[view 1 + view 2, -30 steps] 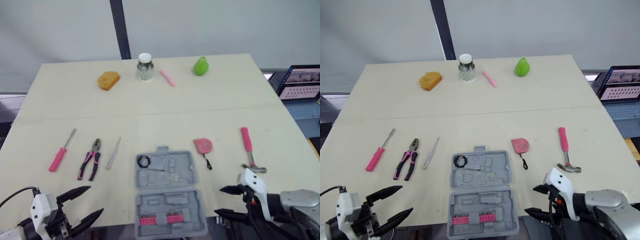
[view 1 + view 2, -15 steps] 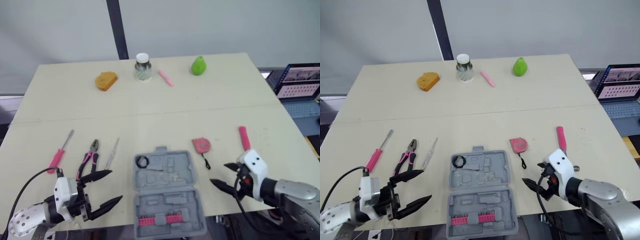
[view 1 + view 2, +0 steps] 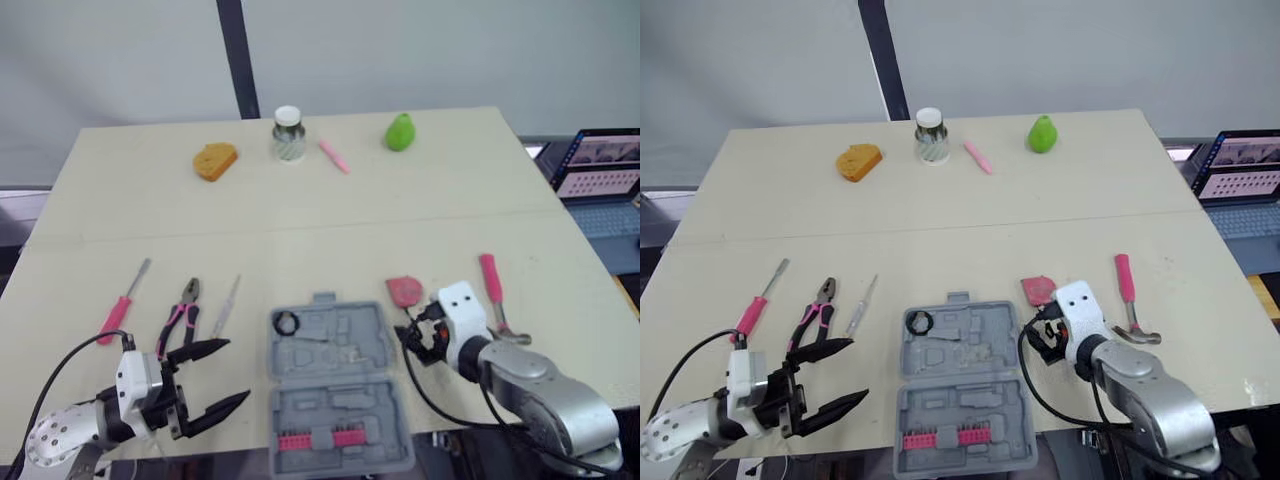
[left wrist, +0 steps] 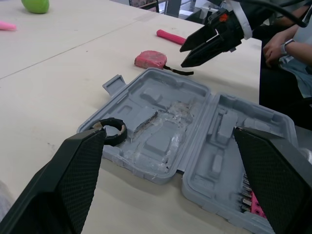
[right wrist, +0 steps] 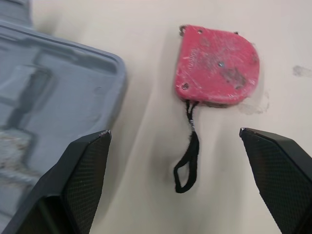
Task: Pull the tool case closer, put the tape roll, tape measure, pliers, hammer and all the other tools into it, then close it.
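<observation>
The grey tool case [image 3: 335, 385] lies open at the near table edge, with the black tape roll [image 3: 288, 323] in its far left corner. To its right lie the red tape measure [image 3: 404, 291] and the pink-handled hammer [image 3: 491, 280]. The pliers [image 3: 186, 315], a pink screwdriver [image 3: 120, 310] and a thin screwdriver [image 3: 227, 305] lie to its left. My left gripper [image 3: 232, 372] hovers open just left of the case. My right gripper [image 3: 405, 345] is open between the case's right edge and the tape measure [image 5: 217, 66], over its black strap [image 5: 187, 161].
Along the far edge stand an orange sponge [image 3: 214, 160], a glass jar [image 3: 288, 135], a pink pen [image 3: 334, 156] and a green pear [image 3: 400, 131]. A laptop [image 3: 603, 165] sits off the table to the right. A person's arm [image 4: 287, 48] shows beyond the case.
My right gripper has moved left from beside the hammer to the tape measure's strap at the case's right edge. The left gripper has moved right, toward the case.
</observation>
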